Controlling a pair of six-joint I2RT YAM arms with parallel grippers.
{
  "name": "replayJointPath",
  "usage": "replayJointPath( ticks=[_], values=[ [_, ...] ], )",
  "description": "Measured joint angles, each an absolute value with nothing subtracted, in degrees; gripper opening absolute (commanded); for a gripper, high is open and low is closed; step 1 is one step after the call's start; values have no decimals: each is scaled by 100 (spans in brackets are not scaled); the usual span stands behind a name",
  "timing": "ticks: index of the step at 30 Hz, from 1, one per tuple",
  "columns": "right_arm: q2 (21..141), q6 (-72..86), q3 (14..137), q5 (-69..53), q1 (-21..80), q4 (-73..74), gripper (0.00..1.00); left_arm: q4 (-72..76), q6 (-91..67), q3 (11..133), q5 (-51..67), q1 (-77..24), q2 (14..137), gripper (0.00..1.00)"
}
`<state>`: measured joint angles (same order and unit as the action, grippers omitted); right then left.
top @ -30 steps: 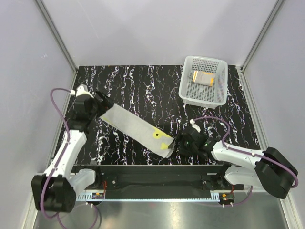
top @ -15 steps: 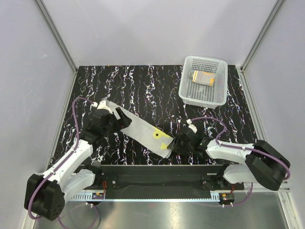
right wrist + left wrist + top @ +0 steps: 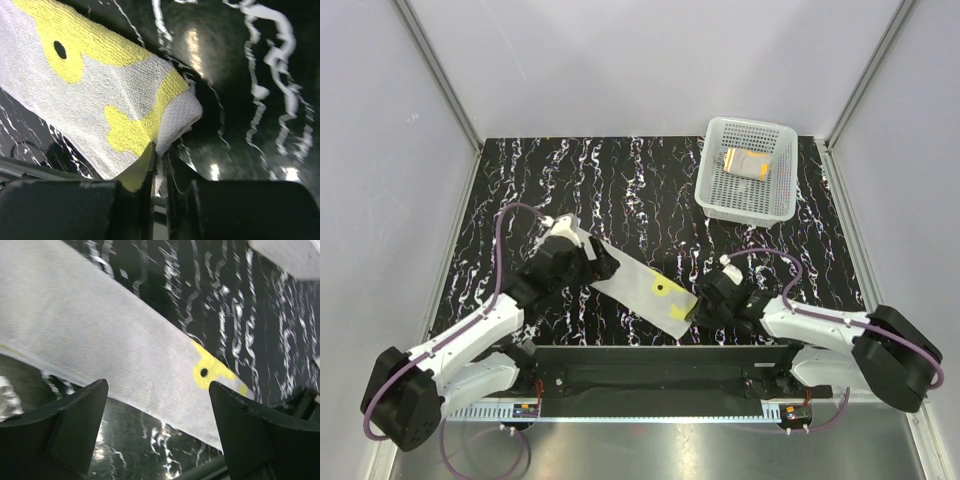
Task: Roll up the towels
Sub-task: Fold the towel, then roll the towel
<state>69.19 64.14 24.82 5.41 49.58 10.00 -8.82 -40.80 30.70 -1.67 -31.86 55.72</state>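
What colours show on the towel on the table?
The towel is grey-white with yellow patches; right wrist view shows it best.

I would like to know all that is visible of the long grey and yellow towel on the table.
The towel is a long, narrow strip of terry-like cloth, grey-white side up, with yellow patches and a small black dot near its right end. It lies diagonally on the black marbled table. The right gripper is shut on the middle of its right end, which curls up. The left gripper hangs open over the other end.
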Motion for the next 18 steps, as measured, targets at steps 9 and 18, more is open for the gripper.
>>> replayJointPath(
  ticks=[9, 18],
  values=[
    [5872, 6257, 2947, 836, 4963, 2692, 17, 596, -4209, 2580, -30, -4716, 5714, 88],
    [6554, 6018, 3688, 808, 4963, 2985, 17, 1669, -4355, 2620, 45, -5341, 6877, 87]
  ],
)
